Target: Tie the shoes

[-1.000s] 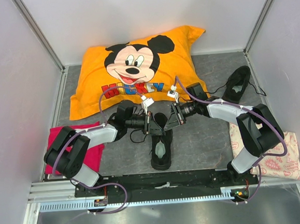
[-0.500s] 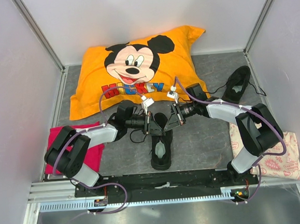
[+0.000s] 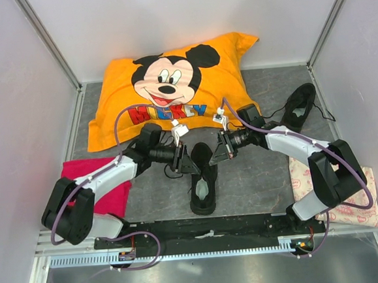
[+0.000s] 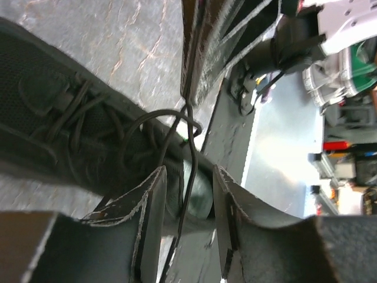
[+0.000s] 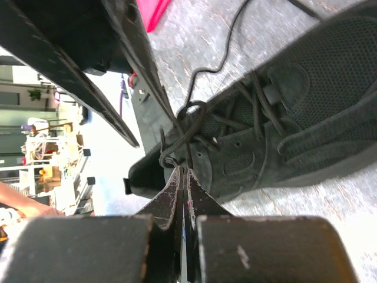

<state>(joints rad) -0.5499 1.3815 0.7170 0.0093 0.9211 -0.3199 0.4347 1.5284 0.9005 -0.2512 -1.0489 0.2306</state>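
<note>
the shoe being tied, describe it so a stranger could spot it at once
Find the orange Mickey pillow at the back. In front of it lies a black sneaker, heel toward the arm bases. Unlike its twin at the far right, it sits between the left gripper and the right gripper, which pinches its lace.

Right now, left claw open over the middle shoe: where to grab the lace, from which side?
Likely the lace where it passes between the left claw's fingers, just short of where the right claw pinches it. Close from the middle shoe's left-arm side: it runs straight through the gap.
</note>
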